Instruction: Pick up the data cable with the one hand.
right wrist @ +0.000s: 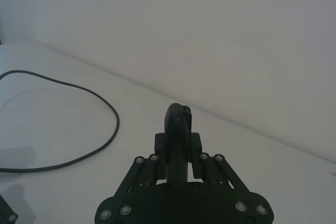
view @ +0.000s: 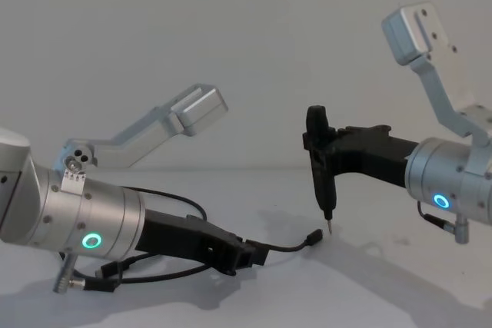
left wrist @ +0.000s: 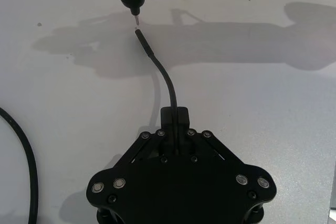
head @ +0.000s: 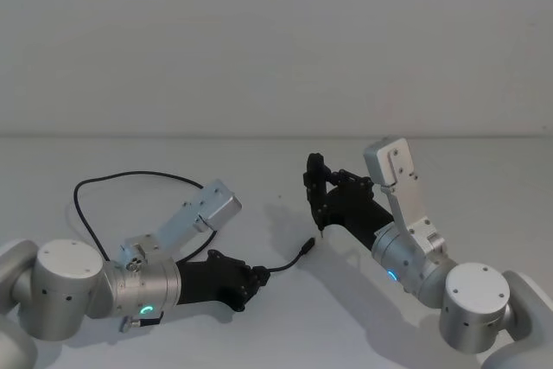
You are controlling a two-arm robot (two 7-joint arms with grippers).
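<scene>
Data cable (view: 286, 249): our left hand (view: 247, 255) clamped near its plug; we should lift slowly, clear of the right hand's (view: 321, 160) gripped pen-like tool (view: 319, 167).

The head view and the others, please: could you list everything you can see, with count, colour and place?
data cable: one, black, looping over the table's left side, its near end held by the left hand, its plug tip free, just off the table.
pen-like tool: one, black, metal-pointed, held upright, tip just beside the plug.
table: one, white, under everything.
left hand: one, black, low at left, shut on the cable.
right hand: one, black, raised at right, shut on the tool.
</scene>
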